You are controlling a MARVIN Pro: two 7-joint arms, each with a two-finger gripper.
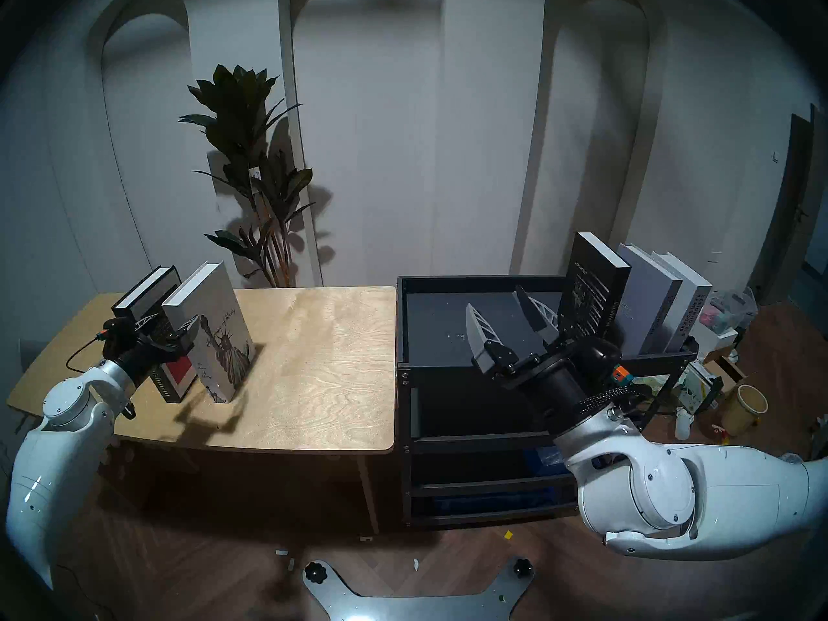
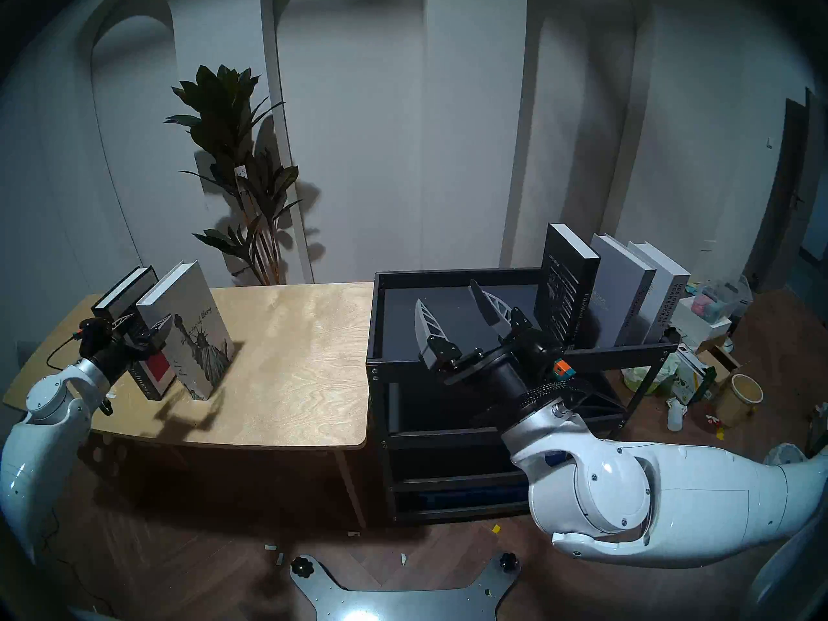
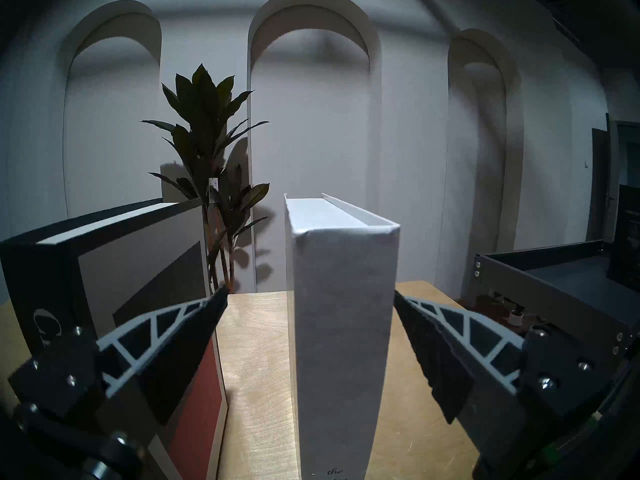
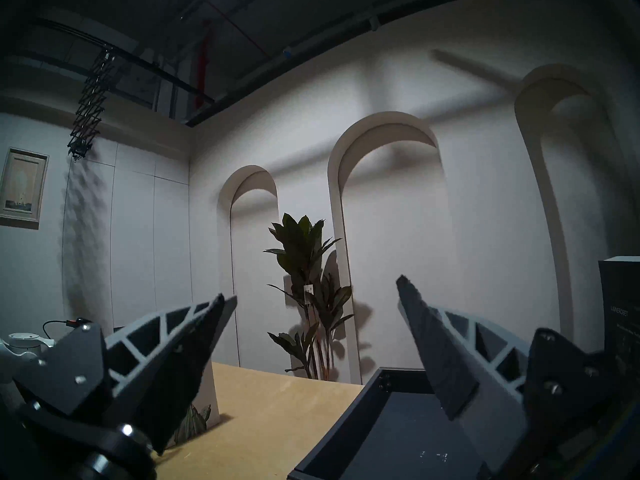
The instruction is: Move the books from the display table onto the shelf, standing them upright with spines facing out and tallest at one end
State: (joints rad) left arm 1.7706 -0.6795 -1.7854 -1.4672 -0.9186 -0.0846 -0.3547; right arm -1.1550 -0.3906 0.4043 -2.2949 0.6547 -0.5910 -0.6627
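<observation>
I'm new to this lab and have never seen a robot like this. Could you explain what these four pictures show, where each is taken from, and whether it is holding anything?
It is a robot with two white arms, each ending in a two-fingered gripper. Two near-identical pictures come from its head, looking down; the other two come from cameras on its wrists.

On the wooden display table stand two books: a black book and the white Statue of Liberty book. The left gripper is open, its fingers on either side of the white book's spine, not yet closed.

On the black shelf three books already stand upright at its right end. The right gripper hangs open over the shelf's top tier, holding nothing.
</observation>
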